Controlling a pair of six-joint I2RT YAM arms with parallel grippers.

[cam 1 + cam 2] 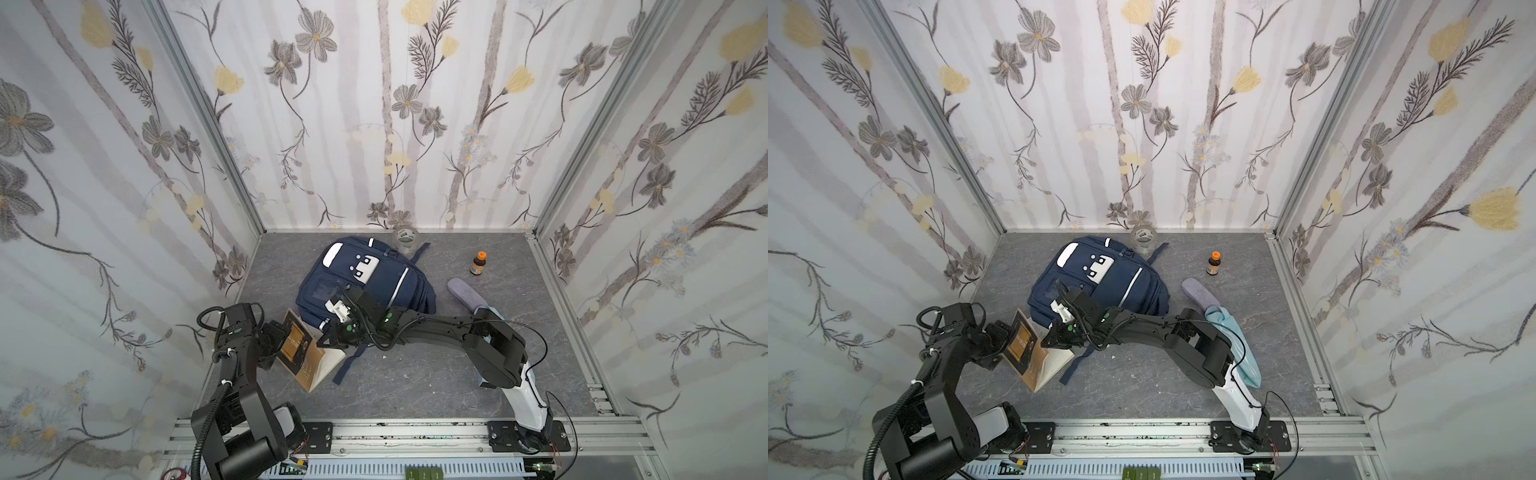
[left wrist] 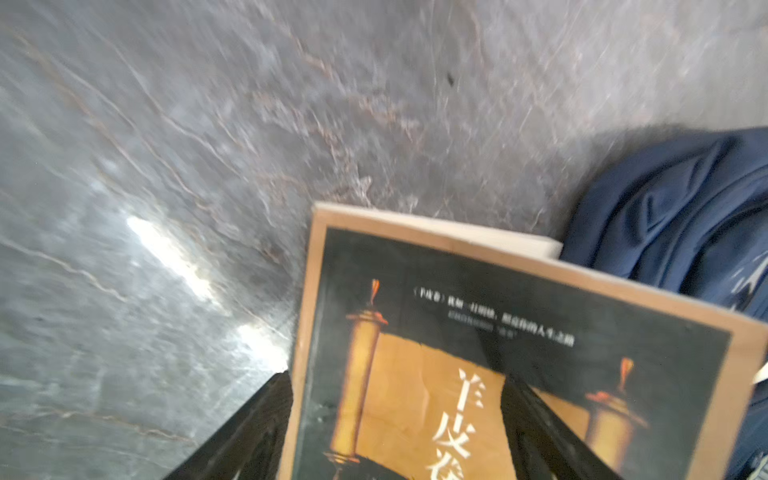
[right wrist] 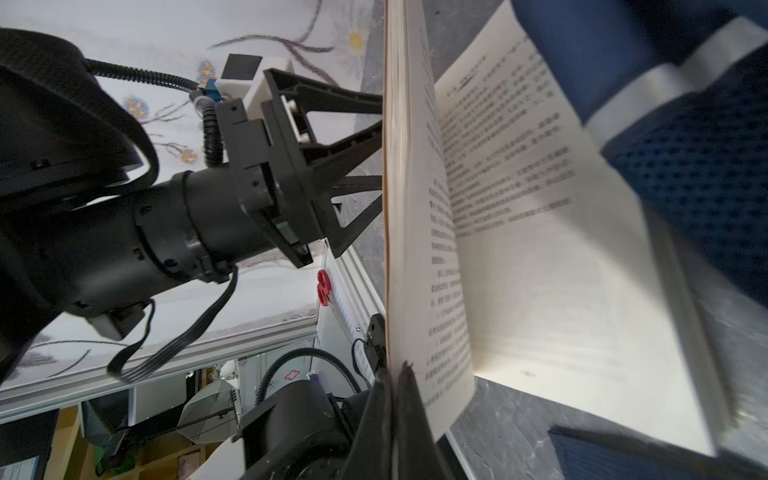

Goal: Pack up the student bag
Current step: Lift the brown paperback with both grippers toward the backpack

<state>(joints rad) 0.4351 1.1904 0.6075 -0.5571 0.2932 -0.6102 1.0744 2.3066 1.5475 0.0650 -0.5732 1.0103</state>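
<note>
The student bag [image 1: 374,282] [image 1: 1100,282], navy with white patches, lies flat at the middle back of the grey floor. In front of its near edge an open book [image 1: 309,365] [image 1: 1038,365] with a brown and black cover stands half raised. My right gripper [image 1: 322,341] [image 3: 392,374] reaches across and is shut on the edge of the raised pages [image 3: 419,208]. My left gripper [image 1: 282,343] [image 2: 397,380] is at the cover [image 2: 457,291], its fingers wide apart. Whether they press the cover I cannot tell.
A clear tape roll [image 1: 405,240] stands at the back wall beside the bag. A small brown bottle with an orange cap [image 1: 478,264] and a grey-purple pouch [image 1: 463,293] lie to the right. A light blue cloth [image 1: 1233,340] lies under the right arm. A bag strap [image 1: 349,365] trails forward.
</note>
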